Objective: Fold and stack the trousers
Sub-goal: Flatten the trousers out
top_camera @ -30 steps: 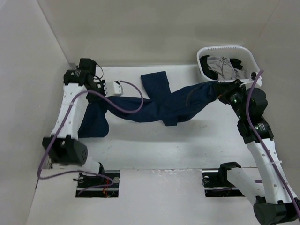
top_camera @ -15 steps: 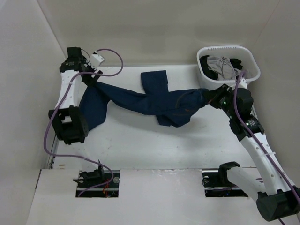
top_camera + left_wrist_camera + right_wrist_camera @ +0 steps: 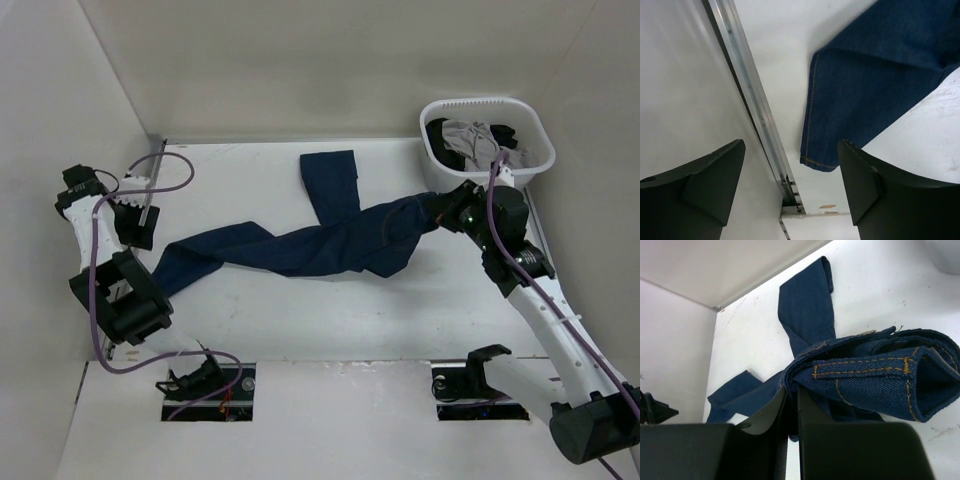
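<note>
The trousers (image 3: 300, 245), dark blue denim with orange stitching, lie stretched across the table, one leg reaching left and the other (image 3: 332, 175) pointing to the back. My right gripper (image 3: 443, 210) is shut on the bunched waist end (image 3: 865, 375), the cloth pinched between its fingers (image 3: 792, 395) and lifted high off the table. My left gripper (image 3: 140, 222) hovers open by the left wall with nothing in it. In the left wrist view its fingers (image 3: 791, 145) stand wide apart, and the leg's hem (image 3: 815, 161) lies on the table just beyond them, untouched.
A white basket (image 3: 530, 125) with grey and black garments stands at the back right, just behind the right gripper. An aluminium rail (image 3: 747, 95) runs along the foot of the left wall. White walls close the table on the left and back.
My left gripper has opened and let go of the leg, then swung out and down to the left wall. The leg has dropped and lies long on the table. The right gripper keeps its hold.
</note>
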`<action>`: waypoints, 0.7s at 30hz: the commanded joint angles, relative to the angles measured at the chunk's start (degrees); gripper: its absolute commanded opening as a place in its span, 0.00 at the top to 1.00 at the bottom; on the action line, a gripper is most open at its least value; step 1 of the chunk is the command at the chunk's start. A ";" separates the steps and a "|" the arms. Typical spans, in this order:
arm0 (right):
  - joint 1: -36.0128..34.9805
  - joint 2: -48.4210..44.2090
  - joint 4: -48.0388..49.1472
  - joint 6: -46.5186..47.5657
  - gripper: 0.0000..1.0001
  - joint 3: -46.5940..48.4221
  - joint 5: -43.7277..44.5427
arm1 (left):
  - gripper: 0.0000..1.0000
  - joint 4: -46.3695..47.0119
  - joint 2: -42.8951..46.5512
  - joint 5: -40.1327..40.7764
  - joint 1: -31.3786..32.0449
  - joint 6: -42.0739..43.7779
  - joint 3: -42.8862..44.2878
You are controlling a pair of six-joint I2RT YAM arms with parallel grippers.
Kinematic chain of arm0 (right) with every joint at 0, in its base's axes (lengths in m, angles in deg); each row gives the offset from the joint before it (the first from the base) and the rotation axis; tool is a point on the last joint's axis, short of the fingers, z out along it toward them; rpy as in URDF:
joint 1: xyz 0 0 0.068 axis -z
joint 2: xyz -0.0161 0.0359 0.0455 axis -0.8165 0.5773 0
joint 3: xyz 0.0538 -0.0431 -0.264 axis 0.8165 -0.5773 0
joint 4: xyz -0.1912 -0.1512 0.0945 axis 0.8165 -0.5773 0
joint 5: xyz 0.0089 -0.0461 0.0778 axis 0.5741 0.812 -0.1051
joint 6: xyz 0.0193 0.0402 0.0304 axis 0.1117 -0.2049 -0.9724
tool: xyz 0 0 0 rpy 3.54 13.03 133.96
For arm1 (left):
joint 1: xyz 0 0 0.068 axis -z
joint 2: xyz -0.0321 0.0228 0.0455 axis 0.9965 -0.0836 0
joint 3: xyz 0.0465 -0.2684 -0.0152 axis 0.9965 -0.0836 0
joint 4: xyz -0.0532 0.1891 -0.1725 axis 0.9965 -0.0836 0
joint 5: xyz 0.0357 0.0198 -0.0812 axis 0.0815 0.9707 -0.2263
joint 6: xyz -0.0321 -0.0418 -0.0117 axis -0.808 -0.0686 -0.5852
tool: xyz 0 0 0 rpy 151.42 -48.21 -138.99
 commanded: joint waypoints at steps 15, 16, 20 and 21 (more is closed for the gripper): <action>2.61 -1.39 4.51 1.80 1.00 0.85 1.08 | 0.33 -3.02 -10.02 17.03 1.47 8.54 -6.81; 2.61 -1.48 4.51 1.88 1.00 0.94 0.90 | 0.33 -0.66 -9.94 20.02 3.49 10.12 -7.86; 6.03 -4.46 2.59 3.46 1.00 0.86 1.34 | 0.27 8.58 -8.79 23.83 10.09 14.35 -10.95; 8.30 -5.52 1.01 4.25 1.00 1.03 1.78 | 0.27 8.42 -9.32 23.31 11.14 14.18 -10.51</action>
